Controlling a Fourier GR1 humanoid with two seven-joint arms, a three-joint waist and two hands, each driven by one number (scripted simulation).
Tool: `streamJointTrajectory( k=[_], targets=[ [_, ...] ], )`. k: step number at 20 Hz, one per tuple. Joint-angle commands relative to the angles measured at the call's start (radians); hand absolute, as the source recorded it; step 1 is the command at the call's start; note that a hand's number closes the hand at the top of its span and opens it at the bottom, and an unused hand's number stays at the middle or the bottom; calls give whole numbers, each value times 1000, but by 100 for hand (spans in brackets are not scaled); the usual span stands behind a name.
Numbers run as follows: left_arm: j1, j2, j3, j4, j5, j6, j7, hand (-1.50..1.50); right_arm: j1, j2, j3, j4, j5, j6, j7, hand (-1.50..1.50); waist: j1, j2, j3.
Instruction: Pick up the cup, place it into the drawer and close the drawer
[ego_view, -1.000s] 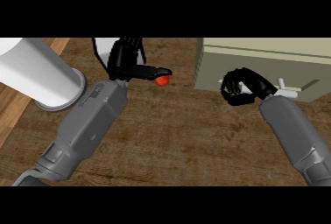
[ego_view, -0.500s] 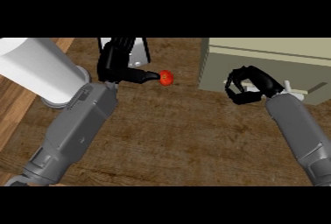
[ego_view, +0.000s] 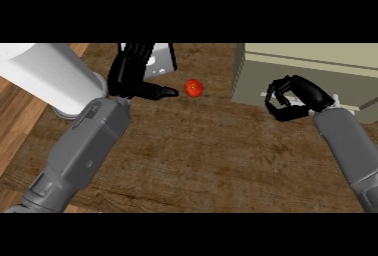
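Left hand (ego_view: 136, 75) spread, now clear of round red thing (ego_view: 194, 87); right hand (ego_view: 295, 97) stays curled, holding nothing, at drawer (ego_view: 310, 70).

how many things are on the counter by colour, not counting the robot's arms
red: 1, the small round thing
white: 1, the big cylinder at the left
grey: 1, the small block partly hidden behind the left hand
pale green-grey: 1, the drawer unit by the right hand
total: 4
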Motion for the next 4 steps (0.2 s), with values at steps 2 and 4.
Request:
streamJointTrajectory(
  k=[2, 4],
  targets=[
    [13, 7, 5, -12, 8, -16, 2, -150, -177, -124, -88, 27, -3, -91, 82, 150, 36, 17, -16],
    [22, -1, 1, -20, 10, -16, 3, -150, -173, -126, -85, 19, -5, -83, 93, 150, 45, 14, -16]
  ],
)
